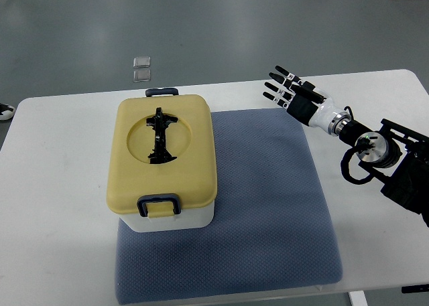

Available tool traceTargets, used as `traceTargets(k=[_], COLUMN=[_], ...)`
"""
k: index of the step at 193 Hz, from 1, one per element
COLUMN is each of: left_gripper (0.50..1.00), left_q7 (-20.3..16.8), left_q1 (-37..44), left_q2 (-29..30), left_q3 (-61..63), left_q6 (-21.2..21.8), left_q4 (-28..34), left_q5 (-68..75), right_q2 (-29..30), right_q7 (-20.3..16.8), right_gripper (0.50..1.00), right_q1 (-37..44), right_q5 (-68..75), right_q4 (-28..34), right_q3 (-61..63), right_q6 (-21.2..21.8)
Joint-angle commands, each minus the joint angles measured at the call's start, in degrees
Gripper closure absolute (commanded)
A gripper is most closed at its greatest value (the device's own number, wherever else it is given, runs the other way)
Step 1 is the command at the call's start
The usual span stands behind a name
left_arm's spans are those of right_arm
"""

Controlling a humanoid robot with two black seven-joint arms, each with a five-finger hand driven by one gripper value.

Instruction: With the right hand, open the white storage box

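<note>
Your right hand (289, 92) hangs upper right, fingers spread wide, holding nothing, over the mat's (268, 205) far edge. Box (164, 162) sits left of centre, yellow lid (163, 152) on, latches probably shut. Bare mat lies between them.

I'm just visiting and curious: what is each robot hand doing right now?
Right hand: open, fingers spread, holding nothing, apart from the storage box.
Left hand: only a sliver in view, at the left edge.

The blue mat (268, 205) runs under the storage box (163, 162), so its left part is hidden. The right arm (395, 162) is cut off by the right edge. Two small squares (142, 67) on the floor (perhaps tiles) are too small to identify.
</note>
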Motion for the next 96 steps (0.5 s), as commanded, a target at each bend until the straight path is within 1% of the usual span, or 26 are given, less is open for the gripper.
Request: traceTargets(k=[1, 72, 96], left_gripper=[0.500, 0.500, 0.500], left_q7=[0.08, -0.10, -0.10], left_q1=[-0.04, -0.65, -1.88], left_q2=[0.00, 0.00, 0.00], left_q3=[0.29, 0.29, 0.29], left_q6=[0.05, 0.23, 0.40], left_q4=[0.08, 0.52, 0.52], left_q5=[-0.01, 0.08, 0.08], right_q2=[0.07, 0.07, 0.07], right_q7=[0.04, 0.22, 0.13], right_gripper=[0.568, 0.568, 0.568], right_q1=[-0.32, -0.05, -0.05], right_q5=[-0.09, -0.09, -0.44], right_q4=[-0.01, 0.07, 0.25], right_q3=[-0.01, -0.01, -0.01], right_q6=[0.00, -0.88, 0.09])
